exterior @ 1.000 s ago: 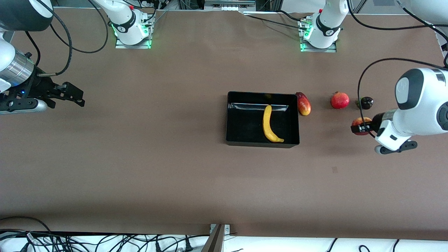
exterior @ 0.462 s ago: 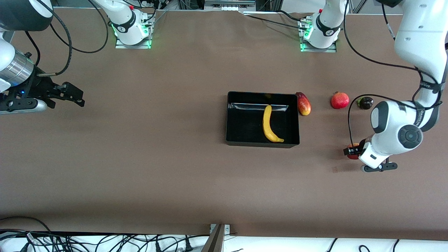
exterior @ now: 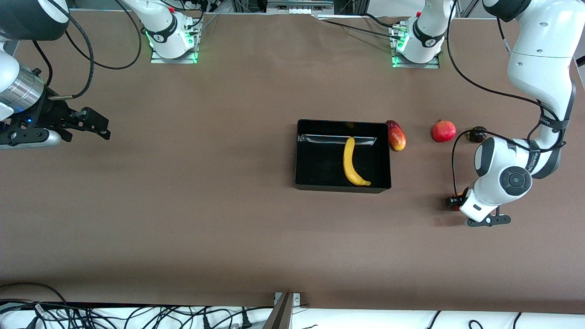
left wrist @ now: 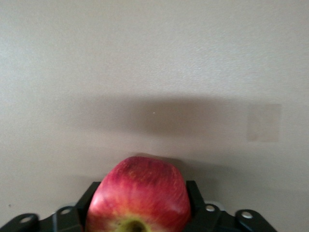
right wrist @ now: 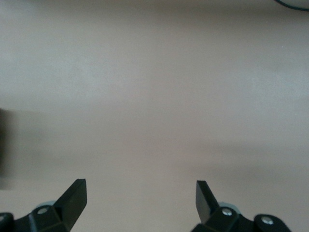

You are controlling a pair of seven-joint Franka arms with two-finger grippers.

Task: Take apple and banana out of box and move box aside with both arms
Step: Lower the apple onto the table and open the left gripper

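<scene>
The black tray sits mid-table with the yellow banana lying in it. My left gripper is opening around the red apple, setting it down on bare table toward the left arm's end, nearer the front camera than the tray. In the front view the apple is almost hidden by the gripper. My right gripper is open and empty, over bare table at the right arm's end, waiting.
A red-yellow mango lies against the tray's wall on the left arm's side. A red pomegranate and a small dark fruit lie beside it toward the left arm's end. A faint square patch marks the table.
My left gripper has carried the apple from beside the dark fruit toward the front camera and a little toward the tray. The right arm has not moved.
</scene>
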